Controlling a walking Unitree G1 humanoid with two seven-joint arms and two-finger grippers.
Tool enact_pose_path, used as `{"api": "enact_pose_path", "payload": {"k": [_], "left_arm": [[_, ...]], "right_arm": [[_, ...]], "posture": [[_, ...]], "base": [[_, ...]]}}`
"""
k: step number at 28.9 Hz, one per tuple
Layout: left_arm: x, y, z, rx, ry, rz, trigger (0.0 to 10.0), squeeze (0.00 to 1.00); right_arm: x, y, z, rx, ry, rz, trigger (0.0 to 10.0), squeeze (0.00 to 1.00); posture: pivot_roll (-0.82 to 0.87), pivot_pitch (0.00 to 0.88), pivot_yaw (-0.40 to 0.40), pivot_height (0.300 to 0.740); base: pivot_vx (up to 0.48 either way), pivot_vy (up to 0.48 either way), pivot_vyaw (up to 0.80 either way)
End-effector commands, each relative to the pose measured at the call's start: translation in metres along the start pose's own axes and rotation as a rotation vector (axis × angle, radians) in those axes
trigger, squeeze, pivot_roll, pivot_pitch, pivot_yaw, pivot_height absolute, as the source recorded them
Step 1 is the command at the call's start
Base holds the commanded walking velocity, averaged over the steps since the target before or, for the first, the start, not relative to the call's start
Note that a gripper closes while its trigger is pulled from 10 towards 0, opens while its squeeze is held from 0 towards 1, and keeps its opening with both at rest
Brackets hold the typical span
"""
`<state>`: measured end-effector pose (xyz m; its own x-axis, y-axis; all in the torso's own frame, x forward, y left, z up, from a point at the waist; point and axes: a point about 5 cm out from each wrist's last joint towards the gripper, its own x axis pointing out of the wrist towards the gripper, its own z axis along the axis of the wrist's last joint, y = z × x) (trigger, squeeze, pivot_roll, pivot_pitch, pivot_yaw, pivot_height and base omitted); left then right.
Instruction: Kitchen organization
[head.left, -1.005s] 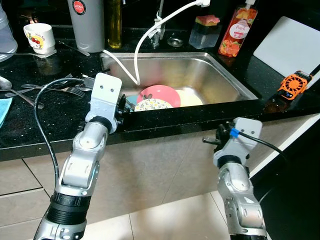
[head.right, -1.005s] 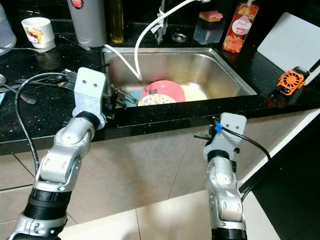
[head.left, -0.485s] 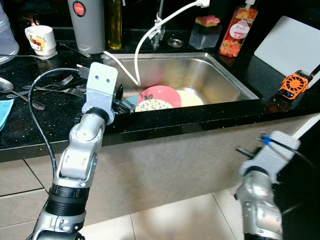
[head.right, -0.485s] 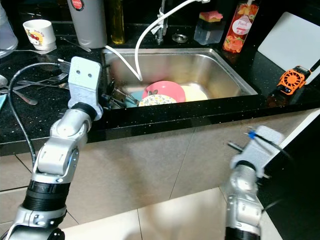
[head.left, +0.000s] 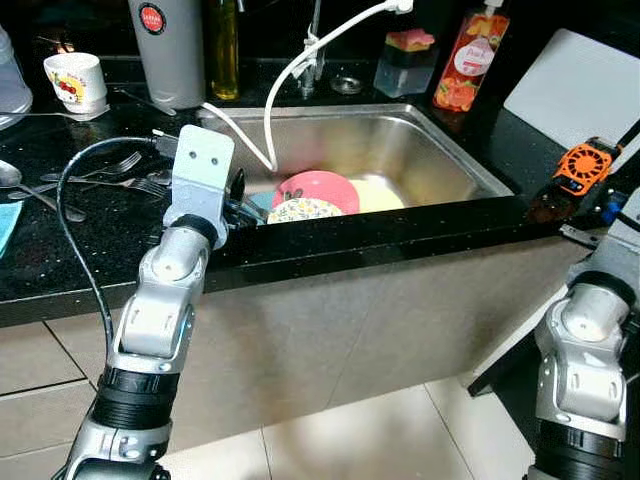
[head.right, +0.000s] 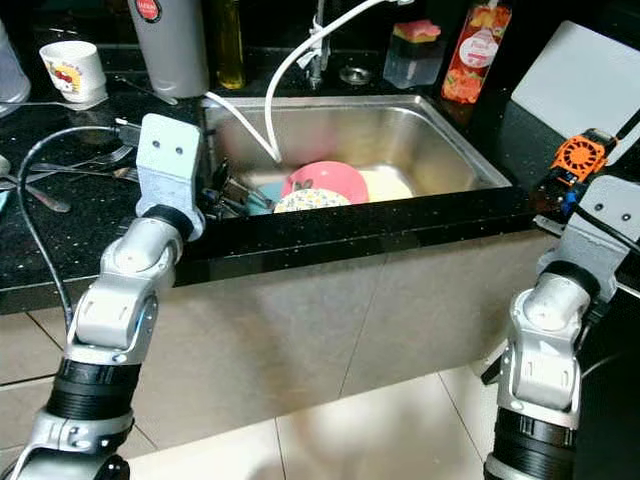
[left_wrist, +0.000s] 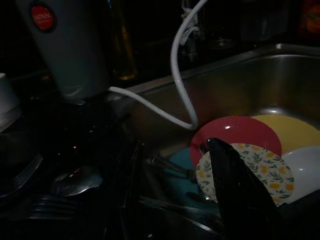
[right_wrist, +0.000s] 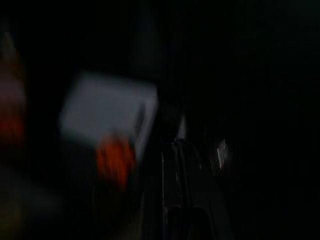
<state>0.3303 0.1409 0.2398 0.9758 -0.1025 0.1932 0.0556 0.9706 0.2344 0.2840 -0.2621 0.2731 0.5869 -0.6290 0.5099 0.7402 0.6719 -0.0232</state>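
The left gripper sits at the near left corner of the stainless steel sink, its silver wrist block above the black counter's edge. In the left wrist view its two black fingers stand apart, nothing between them, pointing toward the plates. The nearest of these is a floral plate with a leaf pattern. It overlaps a pink plate behind it, with a yellow plate just to the right and a white one at the near right of the stack. A teal dish and some cutlery lie in the sink to the left of the plates.

A white hose curves down from the tap into the sink. On the black speckled counter to the left lie forks and a spoon. Farther off stand a white mug with a red print and a grey flask whose red round badge reads "JAPAN". Beside it is a bottle of yellow oil. Behind the sink are a sponge holder and an orange soap bottle; its label reads "Peach".

The right gripper's arm is raised at the near right, by the counter's corner, close to a small orange fan and a white board. Its wrist view is dark and blurred, and I cannot tell how its fingers stand.
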Motion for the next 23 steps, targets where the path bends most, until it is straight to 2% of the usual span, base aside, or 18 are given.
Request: {"api": "enact_pose_path", "payload": {"k": [1,2,5,8,9,10,12,13,15,16,18,20,21,23], "left_arm": [[0.002,-0.002,0.003,-0.003,-0.013,-0.013,10.0,0.00],[0.002,-0.002,0.003,-0.002,-0.013,-0.013,10.0,0.00],[0.002,-0.002,0.003,-0.001,-0.013,-0.012,10.0,0.00],[0.002,-0.002,0.003,0.000,-0.012,-0.011,10.0,0.00],[0.002,0.001,0.000,0.018,0.007,0.011,10.0,0.00],[0.002,0.001,0.000,0.018,0.007,0.011,10.0,0.00],[0.002,0.005,-0.001,0.028,0.022,0.036,10.0,0.00],[0.002,0.006,-0.001,0.030,0.024,0.043,10.0,0.00],[0.002,0.009,-0.001,0.036,0.031,0.059,10.0,0.00],[0.002,0.009,-0.001,0.036,0.031,0.059,10.0,0.00],[0.002,0.014,-0.001,0.055,0.066,0.092,10.0,0.00],[0.003,0.020,-0.002,0.064,0.105,0.124,10.0,0.00],[0.005,0.026,-0.006,0.055,0.162,0.167,10.0,0.00],[0.006,0.030,-0.007,0.047,0.187,0.185,10.0,0.00]], "right_arm": [[-0.001,0.005,0.021,0.025,-0.113,0.035,10.0,0.00],[-0.002,0.014,0.033,0.031,-0.174,0.078,10.0,0.00],[-0.003,0.018,0.038,0.035,-0.197,0.099,10.0,0.00],[-0.008,0.032,0.046,0.090,-0.217,0.192,10.0,0.00],[-0.019,0.061,0.048,0.213,-0.149,0.405,10.0,0.00],[-0.019,0.061,0.048,0.213,-0.149,0.405,10.0,0.00],[-0.029,0.082,0.047,0.315,-0.054,0.537,10.0,0.00],[-0.031,0.086,0.045,0.349,-0.018,0.560,10.0,0.00],[-0.038,0.101,0.035,0.434,0.139,0.641,10.0,0.00],[-0.038,0.101,0.035,0.434,0.139,0.641,10.0,0.00],[-0.046,0.114,0.027,0.518,0.258,0.703,10.0,0.00],[-0.054,0.124,0.023,0.556,0.325,0.762,10.0,0.00],[-0.058,0.129,0.019,0.536,0.357,0.779,10.0,0.00],[-0.059,0.131,0.017,0.532,0.367,0.777,10.0,0.00]], "posture": [[0.20,0.020,-0.065,0.740],[0.20,0.020,-0.066,0.740],[0.20,0.020,-0.066,0.740],[0.21,0.021,-0.068,0.740],[0.21,0.024,-0.074,0.740],[0.21,0.024,-0.074,0.740],[0.22,0.026,-0.077,0.740],[0.22,0.027,-0.079,0.740],[0.22,0.027,-0.081,0.740],[0.22,0.027,-0.081,0.740],[0.24,0.031,-0.083,0.740],[0.24,0.031,-0.080,0.740],[0.24,0.031,-0.079,0.740],[0.24,0.031,-0.078,0.740]], "base": [[0.000,0.000,0.00],[0.000,0.000,0.00],[0.000,0.000,0.00],[0.000,0.000,0.00],[0.000,0.000,0.00],[0.000,0.000,0.00],[0.000,0.000,0.00],[0.000,0.000,0.00],[0.000,0.000,0.00],[0.000,0.000,0.00],[0.000,0.000,0.00],[0.000,0.000,0.00],[0.000,0.000,0.00],[0.000,0.000,0.00]]}}
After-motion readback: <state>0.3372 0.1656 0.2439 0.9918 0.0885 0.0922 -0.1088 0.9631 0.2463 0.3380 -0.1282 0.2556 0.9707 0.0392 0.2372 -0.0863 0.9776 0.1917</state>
